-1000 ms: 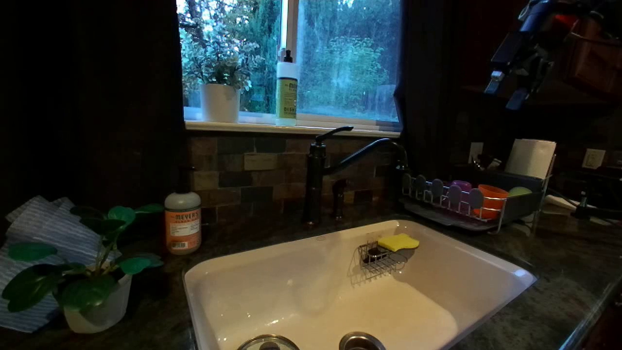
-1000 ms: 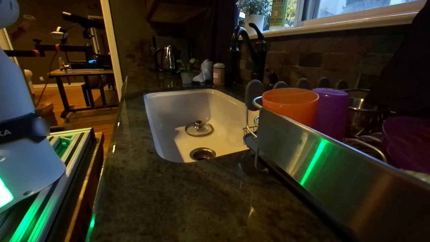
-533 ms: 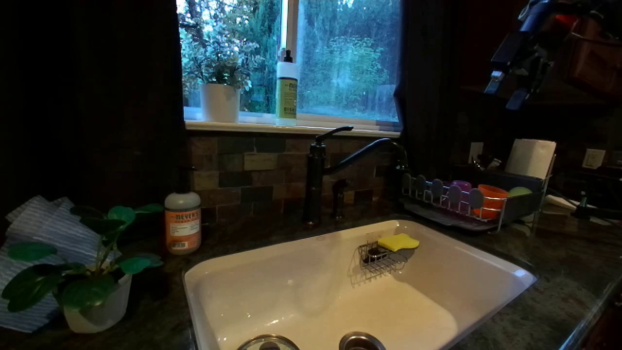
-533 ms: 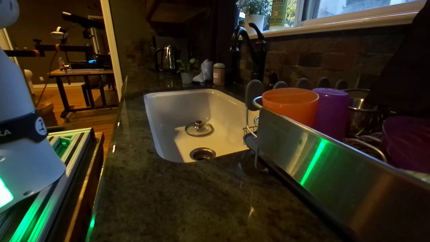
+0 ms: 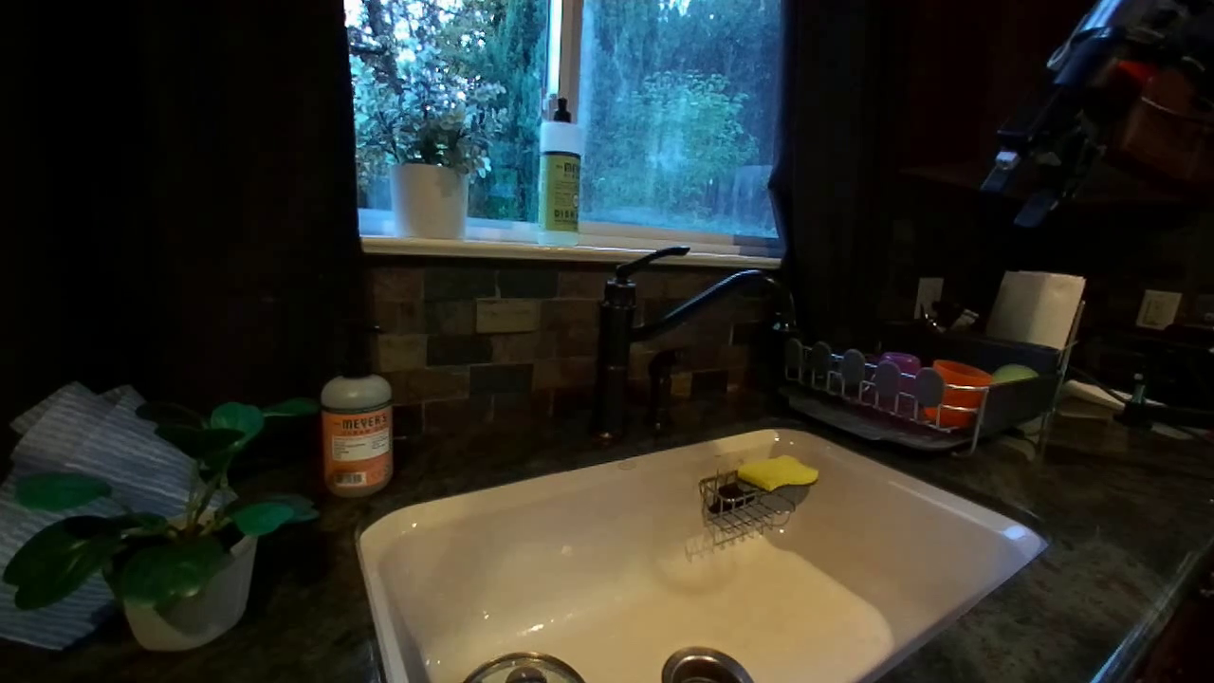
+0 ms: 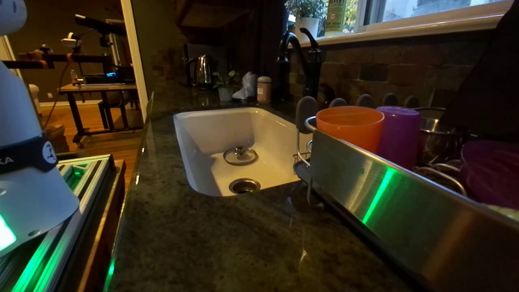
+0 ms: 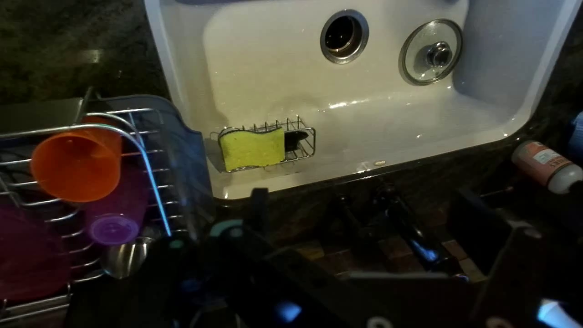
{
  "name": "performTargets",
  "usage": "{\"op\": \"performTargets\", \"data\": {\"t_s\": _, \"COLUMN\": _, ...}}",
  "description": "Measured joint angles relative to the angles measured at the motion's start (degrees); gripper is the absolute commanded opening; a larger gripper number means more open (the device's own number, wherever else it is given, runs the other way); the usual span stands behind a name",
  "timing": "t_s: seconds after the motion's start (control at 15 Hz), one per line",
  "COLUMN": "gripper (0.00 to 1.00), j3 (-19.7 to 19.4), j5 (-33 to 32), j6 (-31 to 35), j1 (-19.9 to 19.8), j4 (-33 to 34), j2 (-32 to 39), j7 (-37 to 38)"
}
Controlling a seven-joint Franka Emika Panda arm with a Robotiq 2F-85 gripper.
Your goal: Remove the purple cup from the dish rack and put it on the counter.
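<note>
The purple cup point(image 6: 399, 136) stands upside down in the dish rack point(image 6: 365, 184), right beside an orange cup. In the wrist view the purple cup point(image 7: 114, 225) shows its base at the left. In an exterior view the purple cup point(image 5: 901, 364) is partly hidden behind the rack's wires and grey pegs. My gripper point(image 5: 1019, 193) is high above the rack, its fingers apart with nothing between them. In the wrist view the gripper point(image 7: 364, 200) looks down over the faucet area, with the cup off to its left. The dark counter point(image 6: 211, 243) surrounds the sink.
The orange cup point(image 7: 75, 168) sits in the rack against the purple one. A metal bowl point(image 6: 438, 134) and a dark purple dish point(image 6: 494, 174) are also in the rack. The white sink point(image 5: 806, 607), the tall faucet point(image 5: 618, 360) and a yellow sponge point(image 5: 778, 472) are nearby.
My gripper has moved to the right and slightly down in an exterior view over the last half second. Its fingers stay apart. The cups and rack have not moved.
</note>
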Motion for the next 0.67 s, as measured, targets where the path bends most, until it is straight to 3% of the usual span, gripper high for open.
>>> {"op": "performTargets", "data": {"t_s": 0.33, "gripper": 1.00, "j3": -10.6, "j5": -2.0, "j6": -0.1, "j1": -3.7, "j4": 1.2, "j2": 4.3, "j7": -9.0}}
{"op": "performTargets", "data": {"t_s": 0.67, "gripper": 1.00, "j3": -10.5, "j5": -2.9, "j6": 1.8, "j1": -4.8, "j4": 1.9, "j2": 6.6, "j7": -10.0}}
